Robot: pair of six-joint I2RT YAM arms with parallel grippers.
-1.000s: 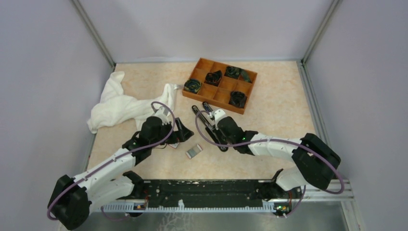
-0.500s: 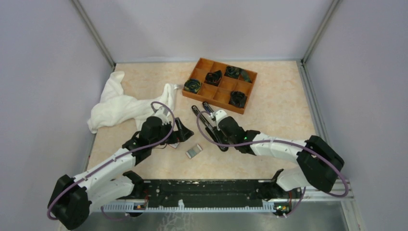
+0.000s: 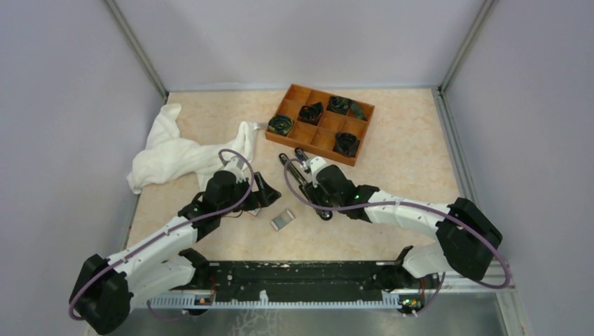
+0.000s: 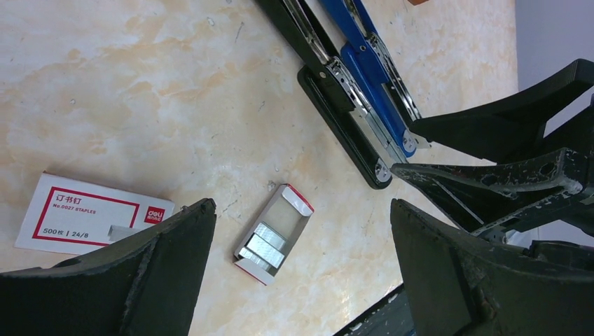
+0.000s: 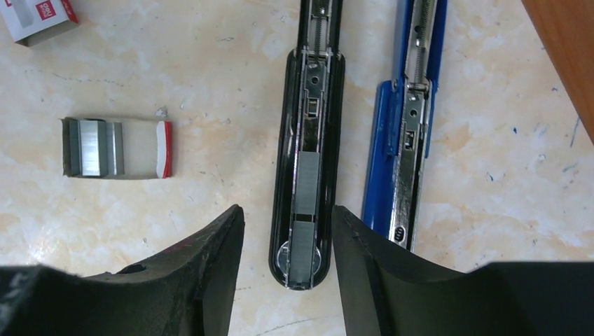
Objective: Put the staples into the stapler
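Loading looks nearly done: staples [image 5: 306, 178] sit in the channel of the black stapler [image 5: 306, 84], opened flat mid-desk beside the blue stapler [image 5: 406, 140]; right gripper [image 5: 287, 213] jaws parted, empty, astride it; left gripper [image 4: 301, 204] jaws wide over the carton tray [image 4: 270, 234]; next move, I judge, swing the top arm shut.

Seen from above, a beige marbled table [image 3: 406, 154] carries a crumpled white cloth [image 3: 171, 157] at 10 o'clock and an orange compartment tray [image 3: 312, 150] at 1 o'clock. Near the centre a black stapler [image 5: 307, 161] lies opened flat, with a blue stapler [image 5: 410, 119] alongside at its 2 o'clock. A drawer of staples [image 5: 115, 148] sits at 6 o'clock, its white carton sleeve [image 4: 91, 213] nearby at 9 o'clock.
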